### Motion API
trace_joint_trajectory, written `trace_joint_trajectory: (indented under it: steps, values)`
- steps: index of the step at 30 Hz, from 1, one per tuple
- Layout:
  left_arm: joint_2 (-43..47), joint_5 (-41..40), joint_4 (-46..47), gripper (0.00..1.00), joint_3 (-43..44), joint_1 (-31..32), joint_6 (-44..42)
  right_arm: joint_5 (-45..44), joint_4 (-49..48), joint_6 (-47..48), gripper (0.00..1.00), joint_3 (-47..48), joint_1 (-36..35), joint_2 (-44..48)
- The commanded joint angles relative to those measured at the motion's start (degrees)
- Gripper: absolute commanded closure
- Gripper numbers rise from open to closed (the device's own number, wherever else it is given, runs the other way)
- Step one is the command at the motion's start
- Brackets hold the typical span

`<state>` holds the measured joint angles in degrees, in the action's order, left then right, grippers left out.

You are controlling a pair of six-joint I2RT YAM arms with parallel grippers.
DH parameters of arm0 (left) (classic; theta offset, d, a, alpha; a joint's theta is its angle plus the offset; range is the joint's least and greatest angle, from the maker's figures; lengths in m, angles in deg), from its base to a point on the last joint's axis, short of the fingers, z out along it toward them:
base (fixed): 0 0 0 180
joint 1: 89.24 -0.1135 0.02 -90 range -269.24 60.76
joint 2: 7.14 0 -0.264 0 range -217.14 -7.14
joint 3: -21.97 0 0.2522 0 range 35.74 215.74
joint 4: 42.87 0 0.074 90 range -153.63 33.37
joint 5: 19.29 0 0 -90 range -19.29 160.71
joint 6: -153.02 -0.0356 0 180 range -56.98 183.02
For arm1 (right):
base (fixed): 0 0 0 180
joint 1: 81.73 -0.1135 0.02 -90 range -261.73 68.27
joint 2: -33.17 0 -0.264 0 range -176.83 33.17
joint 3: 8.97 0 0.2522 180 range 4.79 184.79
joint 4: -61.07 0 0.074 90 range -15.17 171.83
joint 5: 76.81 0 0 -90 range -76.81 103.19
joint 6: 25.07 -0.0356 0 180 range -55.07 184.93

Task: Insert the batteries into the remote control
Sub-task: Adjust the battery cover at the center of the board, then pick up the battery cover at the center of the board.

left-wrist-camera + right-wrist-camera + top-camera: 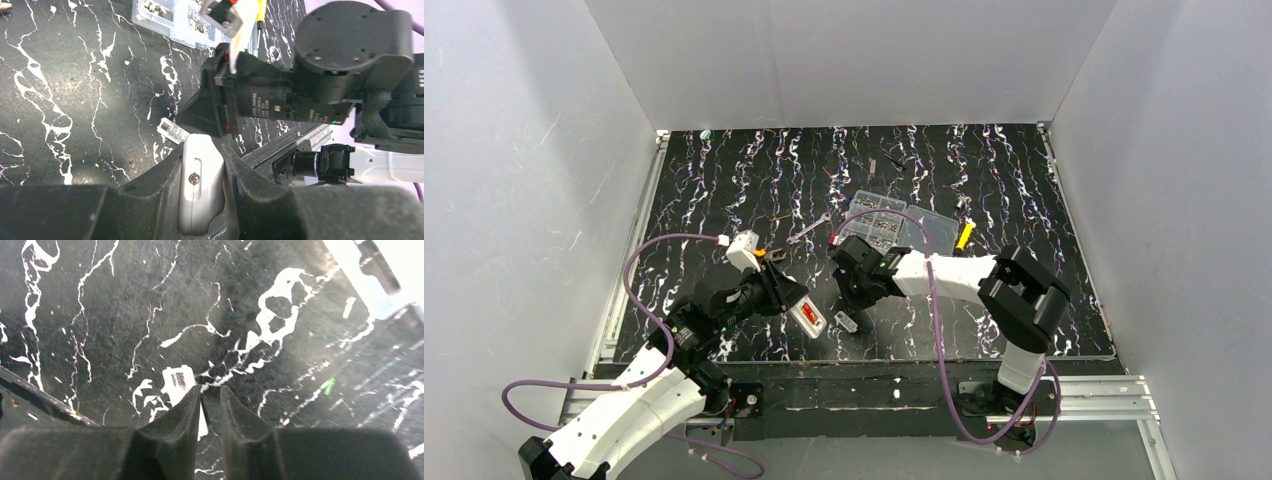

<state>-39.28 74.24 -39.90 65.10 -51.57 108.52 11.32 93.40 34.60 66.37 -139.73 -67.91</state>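
Note:
My left gripper (792, 298) is shut on the white remote control (809, 317) and holds it near the table's front middle; a red patch shows on the remote's upper face. In the left wrist view the remote's end (200, 190) sits clamped between both fingers of the left gripper (202, 152). My right gripper (856, 296) hangs just right of the remote, low over the table. Its jaws (210, 390) are almost together with nothing between them. A tiny white cover piece with a barcode label (177, 381) lies under its left finger (187, 412). I cannot make out any batteries.
A clear plastic compartment box (889, 225) with small parts stands behind the right gripper, a yellow tool (964, 236) at its right and a small wrench (809, 230) at its left. The cover piece (846, 323) lies close to the table's front edge (874, 362).

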Motion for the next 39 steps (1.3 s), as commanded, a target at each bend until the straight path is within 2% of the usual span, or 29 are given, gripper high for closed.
trace_joint_trajectory:
  steps: [1, 5, 10, 21, 30, 39]
  values:
    - [0.6, 0.1, 0.6, 1.0, 2.3, -0.2, -0.8, -4.3, -4.8, 2.0, 0.65, -3.7, -0.2, 7.3]
    - [0.0, 0.8, 1.4, 1.0, 2.3, -0.2, -0.7, -2.7, -6.0, 5.8, 0.52, -5.7, -0.3, 9.9]
    - [0.1, 0.7, 1.3, 1.0, 2.1, -0.3, -0.7, 4.0, -6.1, 12.9, 0.5, -5.9, -1.7, 9.5]
    - [0.0, 0.8, 1.4, 1.0, 1.9, -0.2, -0.5, 2.8, -4.5, 16.0, 0.4, -5.0, -6.1, 6.2]
    - [-0.2, 0.8, 1.4, 1.0, 1.9, -0.2, -0.5, -6.1, 0.7, 15.3, 0.43, -2.8, -8.9, 2.8]
    - [0.0, 0.7, 1.1, 1.0, 2.1, -0.2, -0.8, -8.4, 3.1, 14.9, 0.51, -3.4, -10.5, 3.7]
